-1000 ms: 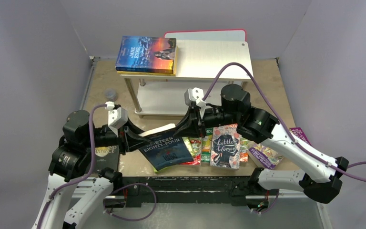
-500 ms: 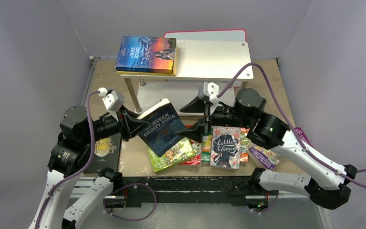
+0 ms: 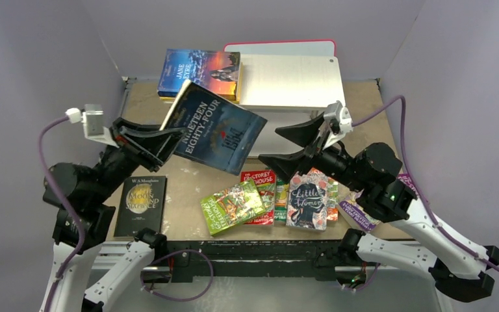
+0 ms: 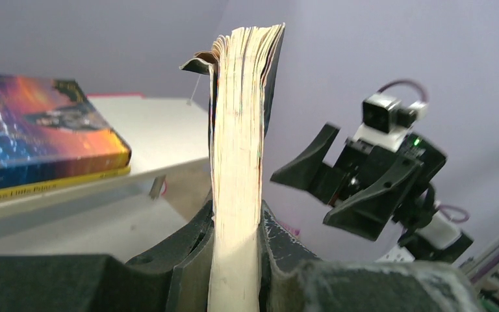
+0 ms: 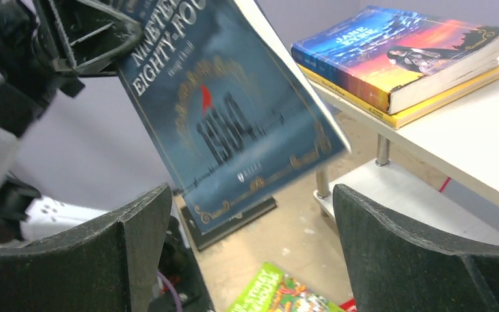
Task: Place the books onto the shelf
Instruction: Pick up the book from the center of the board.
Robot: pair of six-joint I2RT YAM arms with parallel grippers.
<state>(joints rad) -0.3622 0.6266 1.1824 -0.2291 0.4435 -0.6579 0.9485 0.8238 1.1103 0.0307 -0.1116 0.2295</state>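
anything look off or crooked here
The dark blue book hangs tilted in the air, pinched at one edge by the left gripper, its top cover corner curling away. On the table, the other books lie in an overlapping jumble.

The left gripper [image 3: 160, 140] pinches the dark blue book [image 3: 217, 127] up in the air by the shelf [image 3: 295, 81], where the Jane Eyre book [image 3: 198, 73] lies, maybe on another one, and the right gripper [image 3: 290, 148] gapes wide nearby.
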